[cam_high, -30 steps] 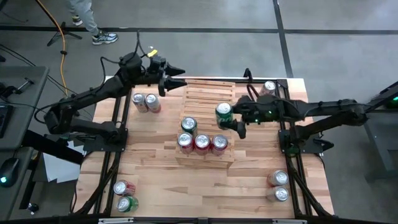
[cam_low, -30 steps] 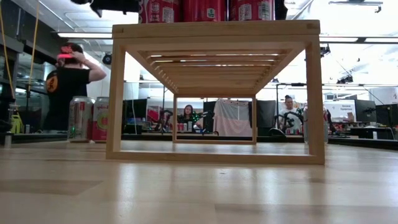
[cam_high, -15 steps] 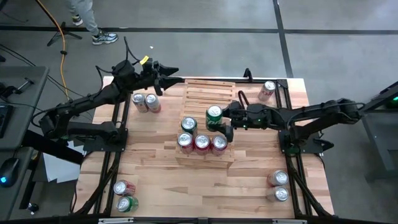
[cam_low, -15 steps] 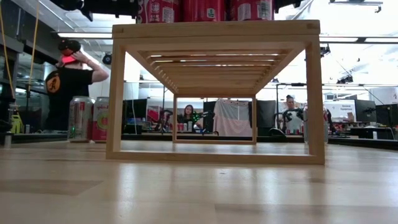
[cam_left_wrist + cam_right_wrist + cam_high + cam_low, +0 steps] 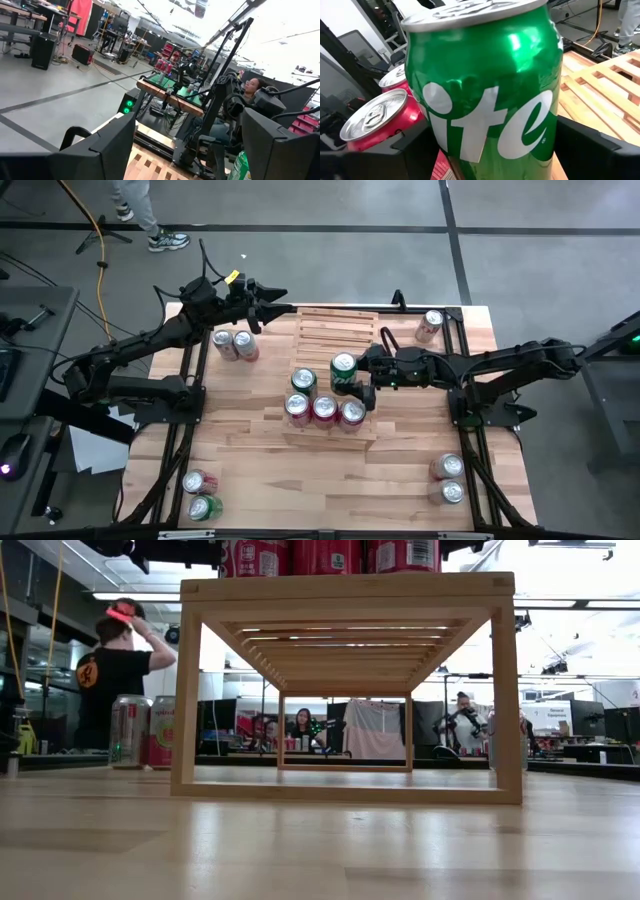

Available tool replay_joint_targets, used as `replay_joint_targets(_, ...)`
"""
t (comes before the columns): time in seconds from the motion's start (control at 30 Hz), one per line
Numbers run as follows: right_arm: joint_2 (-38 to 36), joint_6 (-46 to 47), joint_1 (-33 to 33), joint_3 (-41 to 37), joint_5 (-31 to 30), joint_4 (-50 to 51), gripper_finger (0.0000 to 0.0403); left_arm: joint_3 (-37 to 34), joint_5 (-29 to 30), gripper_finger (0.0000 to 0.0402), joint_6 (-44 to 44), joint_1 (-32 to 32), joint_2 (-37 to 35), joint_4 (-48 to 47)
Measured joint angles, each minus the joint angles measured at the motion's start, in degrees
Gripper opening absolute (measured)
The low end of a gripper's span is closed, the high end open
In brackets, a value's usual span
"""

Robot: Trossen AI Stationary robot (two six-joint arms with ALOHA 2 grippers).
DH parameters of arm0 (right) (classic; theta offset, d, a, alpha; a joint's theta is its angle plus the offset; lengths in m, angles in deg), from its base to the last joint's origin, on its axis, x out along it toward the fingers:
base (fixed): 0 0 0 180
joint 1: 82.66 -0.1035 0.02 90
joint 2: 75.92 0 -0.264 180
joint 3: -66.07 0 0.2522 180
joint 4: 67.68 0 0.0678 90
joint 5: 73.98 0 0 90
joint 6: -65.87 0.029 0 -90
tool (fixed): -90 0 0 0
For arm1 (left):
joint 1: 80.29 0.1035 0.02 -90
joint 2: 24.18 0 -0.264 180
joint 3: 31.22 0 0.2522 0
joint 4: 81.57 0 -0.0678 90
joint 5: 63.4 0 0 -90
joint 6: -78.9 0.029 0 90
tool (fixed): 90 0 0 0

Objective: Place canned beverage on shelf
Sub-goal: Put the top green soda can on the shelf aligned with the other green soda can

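Note:
The shelf [image 5: 335,330], a pale slatted rack, stands mid-table; the low view shows its frame [image 5: 345,590] from the front. Three red cans [image 5: 324,409] line its near tier, with a green can [image 5: 303,380] behind them. A second green can [image 5: 343,369] stands upright right of that one, with my right gripper [image 5: 352,383] opening around it; in the right wrist view this can [image 5: 485,90] fills the picture. My left gripper [image 5: 268,302] hangs open above the table's far left corner, nothing between its fingers [image 5: 100,150]. My right gripper has the green can's side wall [image 5: 547,125] between its two opening fingers, coming about level from the table's right side. The can is upright over the shelf's second tier, beside the other green can. Its bottom is hidden, so I cannot tell whether it rests on the slats.
Loose cans lie around the table: two at the far left [image 5: 232,345], two at the near left [image 5: 200,495], two at the near right [image 5: 447,478], one at the far right [image 5: 432,323]. The shelf's far tiers are bare slats. A person [image 5: 115,670] stands beyond the table.
My right gripper has carried the green can down and toward the table's left, from above the shelf's right part to a spot beside the other green can; the can has stayed upright. My left gripper has drawn back a little toward the far left corner.

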Motion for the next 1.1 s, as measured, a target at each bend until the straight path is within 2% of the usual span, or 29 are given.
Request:
replay_joint_targets(0.7,-0.02,-0.07,0.00,0.07,3.15,4.32,0.0330,0.00,0.00,0.0259,-0.26,0.00,0.02,-0.05)
replay_joint_targets(1.1,-0.05,-2.97,0.00,0.09,3.11,11.91,0.0330,0.00,0.00,0.0259,-0.25,0.00,0.02,-0.08)
